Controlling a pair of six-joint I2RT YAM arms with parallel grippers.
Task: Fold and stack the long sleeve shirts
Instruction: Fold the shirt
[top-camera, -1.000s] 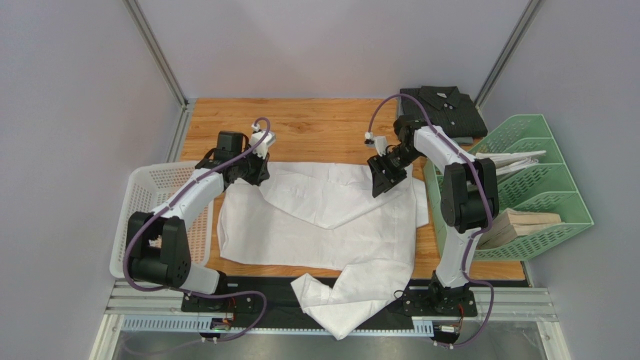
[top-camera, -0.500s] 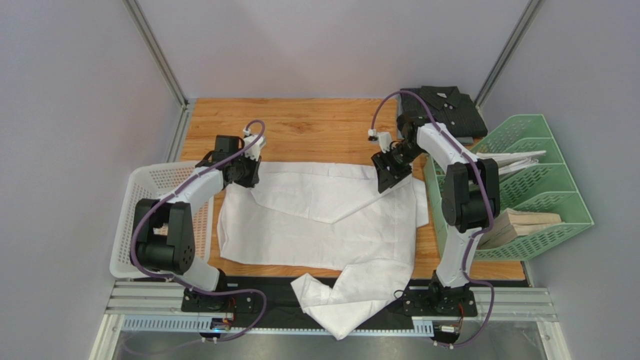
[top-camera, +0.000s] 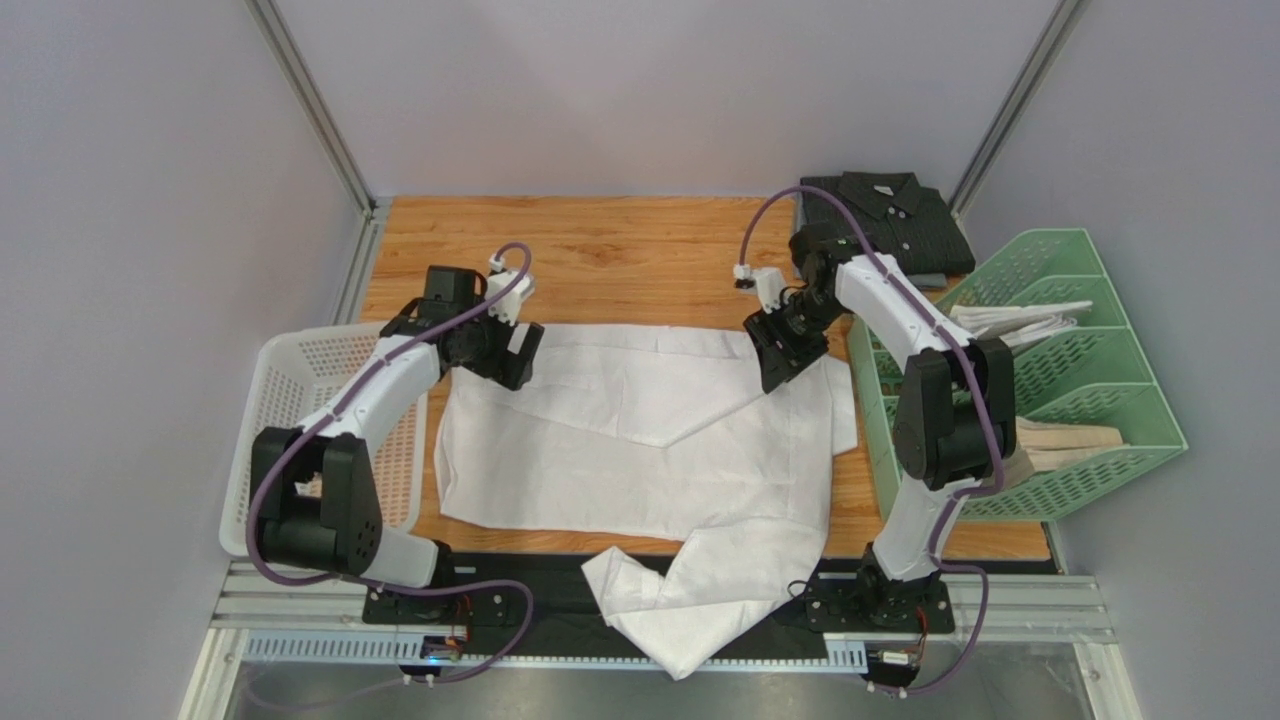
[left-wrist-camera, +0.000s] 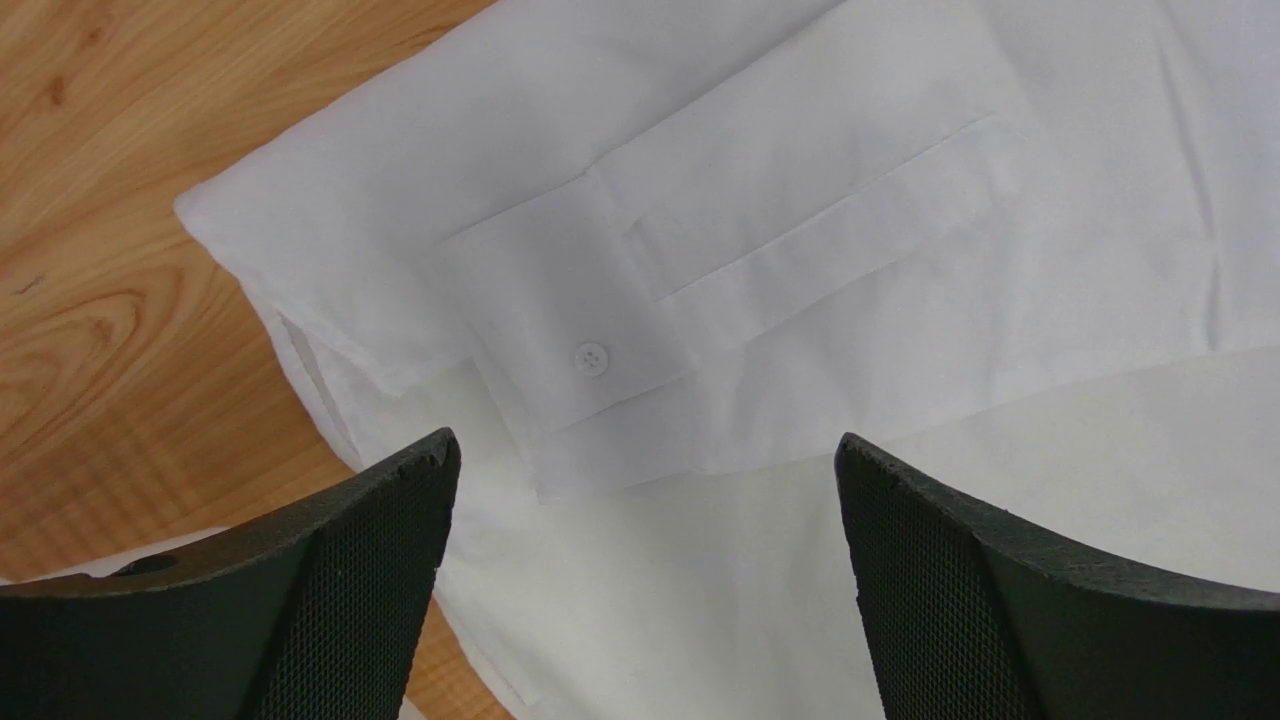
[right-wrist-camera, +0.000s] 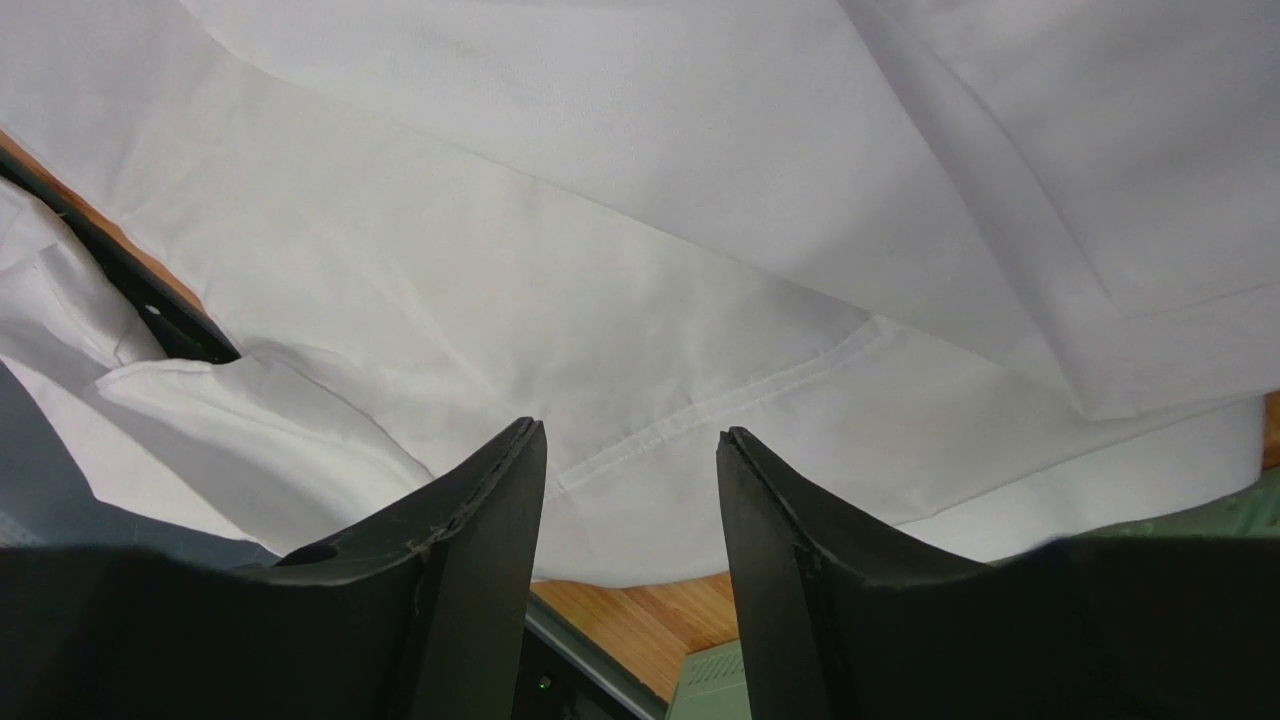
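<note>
Shirts, 2: white shirt (top-camera: 646, 435), thin smooth cotton, spread flat on wood table (top-camera: 631, 255); dark shirt (top-camera: 887, 218) folded square, far rt corner. My left gripper (left-wrist-camera: 643, 450) gapes wide over one-button cuff (left-wrist-camera: 601, 330); right gripper (right-wrist-camera: 628, 435) half-apart, empty, above white cloth.

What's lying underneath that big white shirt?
Wooden table shows around the white shirt, so it rests on that; one sleeve droops over the near edge. Anything beneath the cloth itself is covered.
</note>
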